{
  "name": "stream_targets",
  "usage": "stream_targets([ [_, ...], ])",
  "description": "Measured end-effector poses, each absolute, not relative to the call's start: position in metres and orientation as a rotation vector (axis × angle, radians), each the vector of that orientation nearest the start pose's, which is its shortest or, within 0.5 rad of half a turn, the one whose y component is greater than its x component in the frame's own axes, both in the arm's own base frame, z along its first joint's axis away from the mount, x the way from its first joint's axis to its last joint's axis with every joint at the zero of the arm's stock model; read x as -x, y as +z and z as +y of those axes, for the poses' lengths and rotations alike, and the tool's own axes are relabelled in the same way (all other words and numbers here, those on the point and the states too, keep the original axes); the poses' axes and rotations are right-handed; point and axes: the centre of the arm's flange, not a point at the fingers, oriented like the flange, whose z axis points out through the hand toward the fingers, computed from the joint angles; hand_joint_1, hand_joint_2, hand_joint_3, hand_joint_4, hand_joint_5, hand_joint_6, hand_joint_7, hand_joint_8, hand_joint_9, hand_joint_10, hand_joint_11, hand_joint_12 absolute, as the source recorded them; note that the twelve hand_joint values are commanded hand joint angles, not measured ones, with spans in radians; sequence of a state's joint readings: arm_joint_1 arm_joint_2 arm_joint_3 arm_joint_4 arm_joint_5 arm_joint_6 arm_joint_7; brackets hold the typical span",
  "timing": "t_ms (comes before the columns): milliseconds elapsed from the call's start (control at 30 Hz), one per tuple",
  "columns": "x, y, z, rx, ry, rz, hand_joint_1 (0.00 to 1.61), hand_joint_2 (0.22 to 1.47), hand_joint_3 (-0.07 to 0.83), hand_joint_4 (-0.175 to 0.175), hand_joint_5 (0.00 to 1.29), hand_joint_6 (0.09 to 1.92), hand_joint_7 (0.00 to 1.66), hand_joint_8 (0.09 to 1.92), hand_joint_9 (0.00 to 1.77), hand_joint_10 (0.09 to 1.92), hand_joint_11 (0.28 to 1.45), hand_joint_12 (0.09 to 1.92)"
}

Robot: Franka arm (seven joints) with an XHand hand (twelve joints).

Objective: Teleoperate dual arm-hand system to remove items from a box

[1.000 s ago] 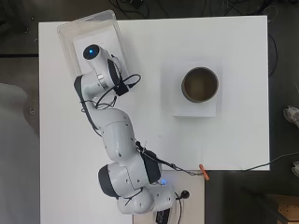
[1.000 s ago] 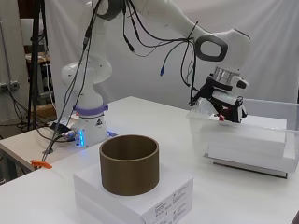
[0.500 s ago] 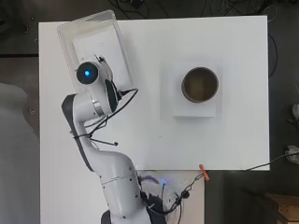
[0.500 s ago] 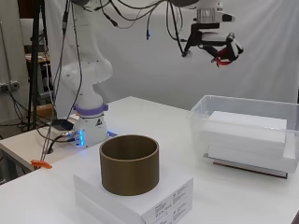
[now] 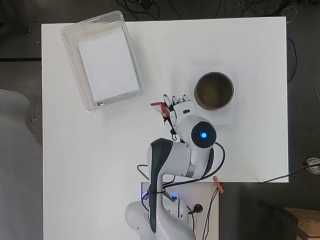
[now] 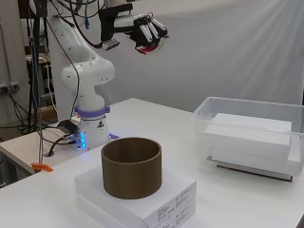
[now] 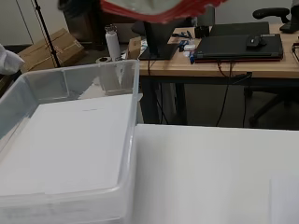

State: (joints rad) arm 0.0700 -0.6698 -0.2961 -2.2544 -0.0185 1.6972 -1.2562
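Wrist view, nearest first: red-rimmed item point(image 7: 156, 10) fills the top edge right by the lens, so it's in the hand. Cut off, can't say what it is beyond a red border w/ pale middle. Side view backs this up: hand point(image 6: 149, 33) high above the table, fingers curled round the red item, i.e. grasping it, well clear of everything below.

Next out: white table point(image 5: 250, 65). Overhead puts the hand point(image 5: 176, 107) over open table, between the clear box point(image 5: 75, 75) and the brown cylinder point(image 5: 214, 90), nearer the cylinder. Cylinder is open-topped and stands on a stack of white flat boxes point(image 6: 156, 199).

Further: clear box near the far left corner of the table in overhead, w/ a white slab point(image 5: 107, 62) lying flat in it, filling most of the floor. No other loose items visible in it.

Farthest: room behind, desk and cardboard boxes, not relevant.

Judgement: item is out of the box, so the step in hand is carry and set down. Cylinder looks the likely drop spot, though the task doesn't say. To do it well: keep height until centred over the opening, come down straight, don't clip the rim, as the cylinder only rests on the stack and could slide. Release low, not from up high, since a light flat item may flutter and miss.
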Motion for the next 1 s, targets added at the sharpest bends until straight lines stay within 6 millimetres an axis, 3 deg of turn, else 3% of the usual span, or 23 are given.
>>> stream_targets([
  [67,-0.376,0.590,-0.150,2.612,-0.249,-1.560,1.20,1.23,0.002,0.175,0.68,1.92,1.03,1.92,1.25,1.92,1.07,1.87],
  [167,-0.422,0.555,-0.215,2.620,-0.165,-1.494,1.18,1.25,0.009,0.175,0.66,1.92,0.99,1.92,1.23,1.92,1.05,1.88],
  [233,-0.450,0.537,-0.275,2.677,-0.112,-1.417,1.17,1.26,0.009,0.175,0.67,1.92,0.99,1.92,1.23,1.92,1.06,1.88],
  [333,-0.455,0.541,-0.308,2.713,-0.128,-1.419,1.14,1.27,0.008,0.175,0.64,1.92,0.99,1.92,1.24,1.92,1.07,1.89],
  [433,-0.447,0.528,-0.327,2.703,-0.123,-1.409,1.12,1.26,0.003,0.175,0.63,1.92,1.00,1.92,1.26,1.92,1.07,1.90],
  [567,-0.448,0.466,-0.350,2.643,0.018,-1.362,1.12,1.26,-0.001,0.175,0.65,1.92,1.01,1.92,1.27,1.92,1.06,1.91],
  [633,-0.447,0.448,-0.355,2.624,0.055,-1.350,1.11,1.26,-0.001,0.175,0.65,1.92,1.01,1.92,1.27,1.92,1.06,1.92],
  [767,-0.450,0.436,-0.352,2.589,0.060,-1.397,1.10,1.26,0.003,0.175,0.62,1.92,1.01,1.92,1.27,1.92,1.07,1.92],
  [867,-0.458,0.423,-0.337,2.528,0.059,-1.473,1.10,1.27,0.004,0.175,0.60,1.92,0.99,1.92,1.28,1.92,1.08,1.92],
  [1000,-0.472,0.424,-0.319,2.519,0.061,-1.505,1.11,1.27,0.002,0.175,0.66,1.92,1.01,1.92,1.30,1.92,1.10,1.92],
])
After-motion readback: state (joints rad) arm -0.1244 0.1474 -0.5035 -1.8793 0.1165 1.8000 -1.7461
